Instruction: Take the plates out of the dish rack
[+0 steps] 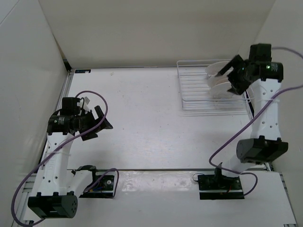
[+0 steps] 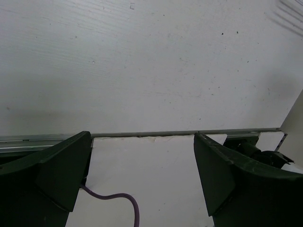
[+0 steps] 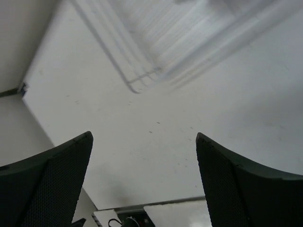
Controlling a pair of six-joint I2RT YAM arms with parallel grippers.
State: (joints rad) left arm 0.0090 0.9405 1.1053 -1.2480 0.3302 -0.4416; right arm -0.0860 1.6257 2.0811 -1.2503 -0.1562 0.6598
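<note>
Round, pale plates [image 1: 217,78] are seen standing on edge in the far right part of a rectangular dish rack [image 1: 194,92] of thin white wire. The rack is set on the tabletop near the far right corner. From above, only smooth, white, glazed-looking discs and a tan-pink one can be made out. Their number and pattern cannot be told with certainty, since part of them is hidden by the arm. In the right wrist view the rack's slender parallel bars are shown only as a blurred grid.

The black, two-fingered right end effector [image 1: 233,75] is held just above the plates, its jaws spread wide and nothing gripped. In its own view the two dark, finely textured fingers [image 3: 52,179] are seen well apart over bare tabletop.

The step in hand is judged to be the approach to the first plate, and no plate has been unloaded yet. The next move is likely to call for the jaws to be lowered astride a plate's thin rim and closed firmly, as glazed ware may slip.

The matte white tabletop [image 1: 142,109], faintly scuffed, is enclosed by plain white walls [image 1: 142,33]. The left end effector [image 1: 100,124] is held over the near left side, likewise released and empty.
</note>
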